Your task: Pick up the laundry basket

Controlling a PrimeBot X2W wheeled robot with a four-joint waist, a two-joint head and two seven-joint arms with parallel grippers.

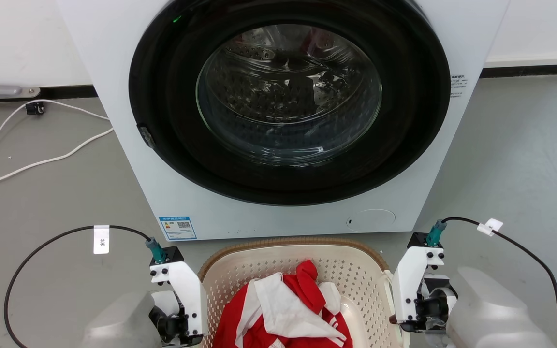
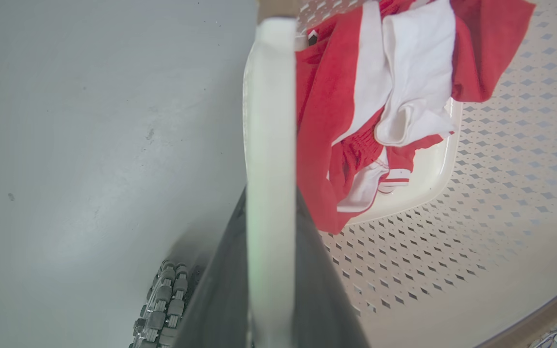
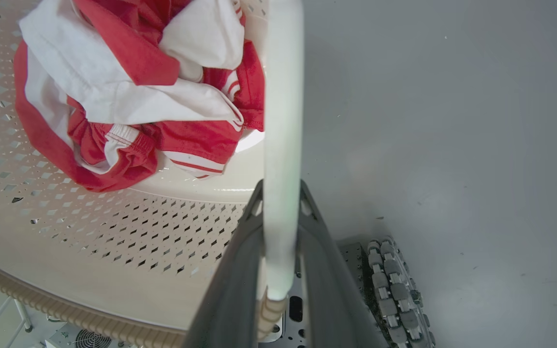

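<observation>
Left gripper (image 2: 271,193): your fingers pinch the left handle (image 2: 269,96), ready to lift.
Right gripper (image 3: 282,188): clamped on the right handle (image 3: 283,96), for a level lift.
Basket (image 1: 288,241): between your arms, clothes (image 1: 278,309) inside.
Washer (image 1: 259,220): just beyond, door (image 1: 288,96) shut.

The left arm's smooth pale grey forearm shell (image 1: 121,321) carries a white angular wrist bracket (image 1: 184,290) studded with round black screws. On top sits a teal plug (image 1: 155,251) feeding a thin black cable (image 1: 41,245) that bears a white paper tag (image 1: 101,239) printed "3米". The right arm's pale grey shell (image 1: 493,309), white screw-studded bracket (image 1: 410,285), teal connector (image 1: 436,233) and black lead (image 1: 530,256) match, with a smaller white clip tag (image 1: 489,226). The left gripper (image 2: 271,191) and right gripper (image 3: 281,182) each have two long, flat, matt dark grey fingers (image 2: 322,295) that widen toward the base, and near them show the left base wheel (image 2: 162,304) and right base wheel (image 3: 394,290), ringed with small grey rollers.
</observation>
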